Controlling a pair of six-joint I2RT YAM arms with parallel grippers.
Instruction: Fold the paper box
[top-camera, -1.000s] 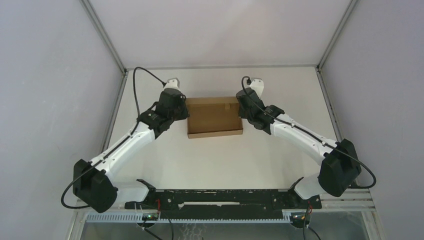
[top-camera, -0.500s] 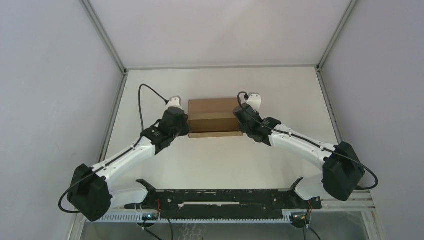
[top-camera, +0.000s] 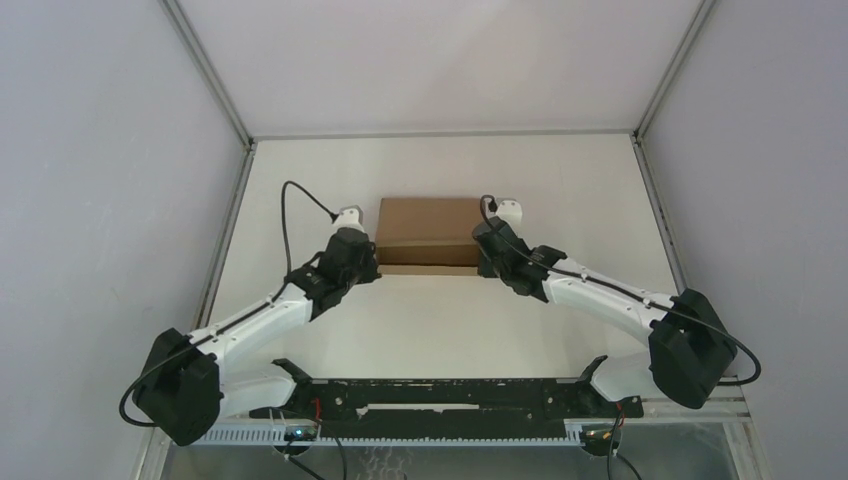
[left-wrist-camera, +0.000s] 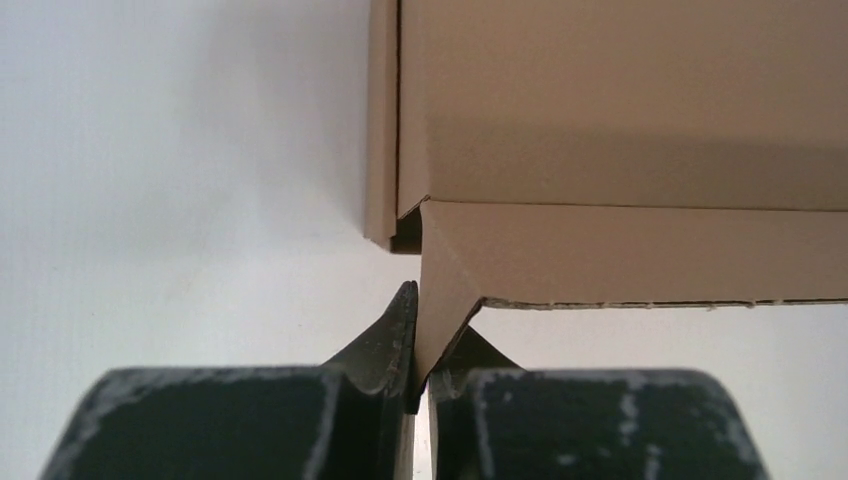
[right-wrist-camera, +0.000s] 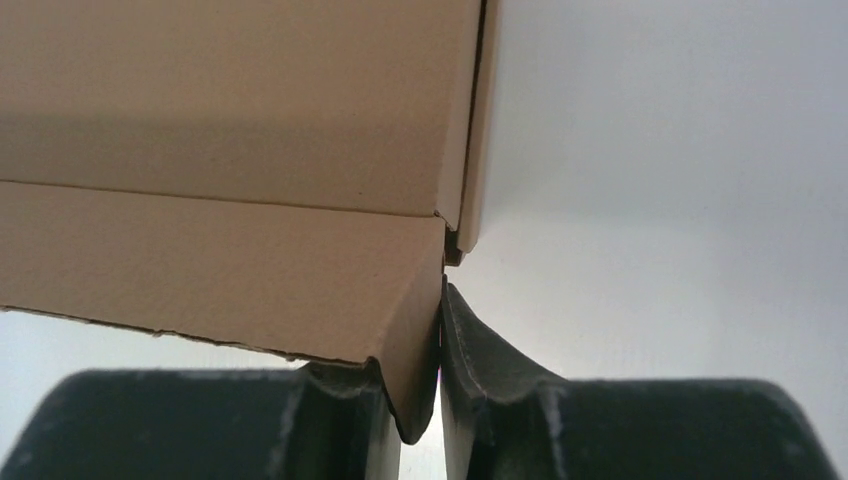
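The paper box (top-camera: 428, 222), plain brown cardboard, sits mid-table with its lid folded down over the body and the front flap hanging at the near edge. My left gripper (top-camera: 373, 262) is at the near left corner. In the left wrist view the left gripper (left-wrist-camera: 430, 322) is shut on the flap's end tab of the box (left-wrist-camera: 620, 120). My right gripper (top-camera: 484, 262) is at the near right corner. In the right wrist view the tab of the box (right-wrist-camera: 220, 100) lies between the fingers of the right gripper (right-wrist-camera: 415, 332), which stand slightly apart, with a sliver of light beside the tab.
White walls close in the table (top-camera: 440, 320) on the left, right and back. The arms' bases and a black rail (top-camera: 440, 395) run along the near edge.
Both grippers have drawn toward the near side with the lid's front corners, and the lid has come down over the box. The right jaws have parted a little.
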